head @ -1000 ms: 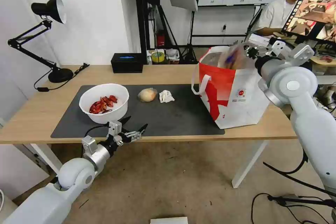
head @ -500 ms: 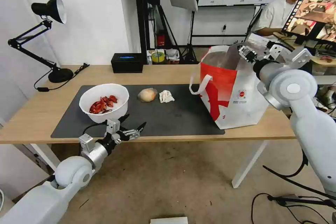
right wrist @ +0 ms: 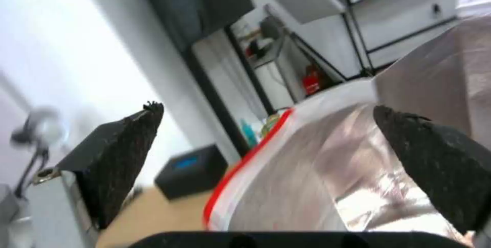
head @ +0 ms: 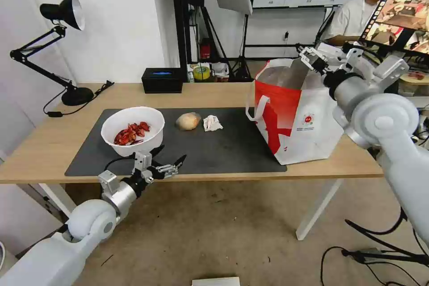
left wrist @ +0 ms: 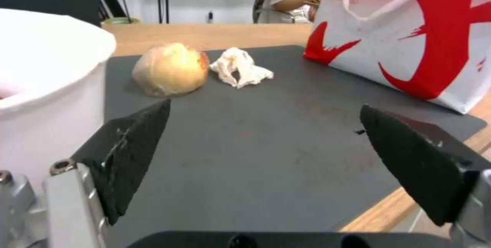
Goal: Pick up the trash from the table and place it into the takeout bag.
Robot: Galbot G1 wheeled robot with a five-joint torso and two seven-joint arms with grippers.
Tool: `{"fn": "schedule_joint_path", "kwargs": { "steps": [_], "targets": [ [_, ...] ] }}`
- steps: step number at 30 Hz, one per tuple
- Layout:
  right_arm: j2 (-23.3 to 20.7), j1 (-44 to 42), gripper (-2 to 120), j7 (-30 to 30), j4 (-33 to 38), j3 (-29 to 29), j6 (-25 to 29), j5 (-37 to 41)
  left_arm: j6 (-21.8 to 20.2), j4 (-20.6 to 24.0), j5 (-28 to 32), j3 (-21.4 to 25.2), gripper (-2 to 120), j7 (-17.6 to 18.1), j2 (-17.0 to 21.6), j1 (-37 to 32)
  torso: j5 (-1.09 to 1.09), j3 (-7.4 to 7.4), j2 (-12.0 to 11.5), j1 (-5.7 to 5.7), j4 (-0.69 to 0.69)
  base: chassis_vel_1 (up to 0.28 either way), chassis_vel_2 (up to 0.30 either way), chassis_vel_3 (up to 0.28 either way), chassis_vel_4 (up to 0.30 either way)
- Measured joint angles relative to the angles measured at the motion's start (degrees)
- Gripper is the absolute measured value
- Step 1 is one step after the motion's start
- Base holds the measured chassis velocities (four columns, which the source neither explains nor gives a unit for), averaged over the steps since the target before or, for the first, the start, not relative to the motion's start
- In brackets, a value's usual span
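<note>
A: R gripper point(head: 313, 58) above the bag point(head: 297, 116) mouth, jaws apart, nothing between them. L gripper point(head: 172, 163) low at the table point(head: 40, 152) front edge, also apart, empty.

B: Trash?

A: Bowl point(head: 132, 130) just left of the L gripper; bun point(head: 188, 121) and napkin point(head: 212, 123) ahead of it, on the mat point(head: 223, 152), side by side.

B: Approach?

A: My read: take the bun first, come in low and level, straddle the widest part, squeeze gently.

B: Axis?

A: Bun roughly round, slightly wider across. Bag upright, mouth up.
</note>
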State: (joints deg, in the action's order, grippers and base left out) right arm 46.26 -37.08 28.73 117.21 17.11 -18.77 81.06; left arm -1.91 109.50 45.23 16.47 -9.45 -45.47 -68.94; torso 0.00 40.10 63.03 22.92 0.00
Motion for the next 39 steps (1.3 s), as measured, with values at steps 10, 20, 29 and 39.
{"fn": "schedule_joint_path", "kwargs": {
  "steps": [10, 20, 29, 39],
  "targets": [
    [-2.2, -15.1, 100, -15.0, 6.4, 0.3, 3.4, -22.2, 2.8, 0.2, -0.6, 4.2, 100, 0.5, -1.0, -4.9, 0.0, 0.0, 0.0, 0.0, 0.0, 0.0, 0.0, 0.0, 0.0],
    [-1.1, -33.4, 100, -21.2, 8.3, 5.1, 13.5, -33.3, 5.2, 1.4, -1.1, 12.0, 100, -2.4, -1.7, -13.0, 0.01, 0.0, 0.0, -0.01, 0.0, 0.0, 0.0, 0.0, 0.0],
    [1.9, -44.9, 100, -24.2, 7.4, 9.6, 19.4, -40.7, 5.8, 1.3, -0.8, 15.6, 100, -4.0, -3.0, -17.6, 0.0, 0.0, 0.0, -0.01, 0.0, 0.0, 0.0, 0.0, 0.0],
    [5.3, -54.2, 100, -25.4, 5.8, 10.0, 22.9, -46.9, 6.0, 0.1, -1.2, 17.3, 100, -4.6, -3.9, -20.2, -0.01, 0.0, 0.0, 0.0, 0.0, 0.0, 0.0, 0.0, 0.0]
  ]
}}
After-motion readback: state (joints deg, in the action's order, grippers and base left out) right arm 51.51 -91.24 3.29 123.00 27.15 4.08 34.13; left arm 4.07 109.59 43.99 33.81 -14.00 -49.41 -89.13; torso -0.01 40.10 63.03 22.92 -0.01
